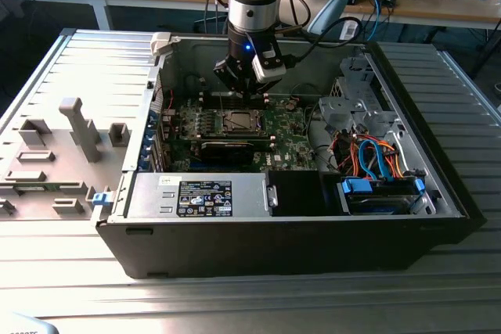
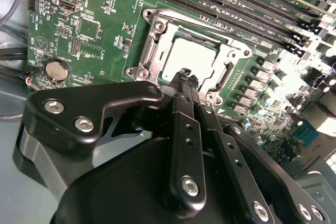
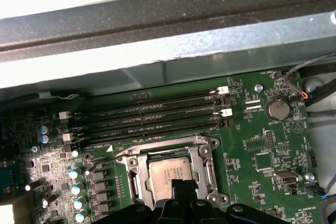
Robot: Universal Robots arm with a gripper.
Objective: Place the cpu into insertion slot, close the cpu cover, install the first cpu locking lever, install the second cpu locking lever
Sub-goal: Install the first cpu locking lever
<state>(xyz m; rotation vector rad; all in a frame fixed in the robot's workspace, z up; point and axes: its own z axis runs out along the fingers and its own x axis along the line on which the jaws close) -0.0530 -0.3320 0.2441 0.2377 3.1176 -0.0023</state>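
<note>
CPU seated, CPU cover looks down; gripper, jaws pinched together, empty, at the cover's edge. Latching likely needs precise contact.

The cpu has a dull silver-grey metal top, set in a cpu cover of brighter, shinier bare metal. The circuit board around them is smooth glossy green. The gripper is matt black with bright metal screws, and the table is ribbed, dull grey metal.

Exterior view high, distant; both wrist views close, share insertion slot.
</note>
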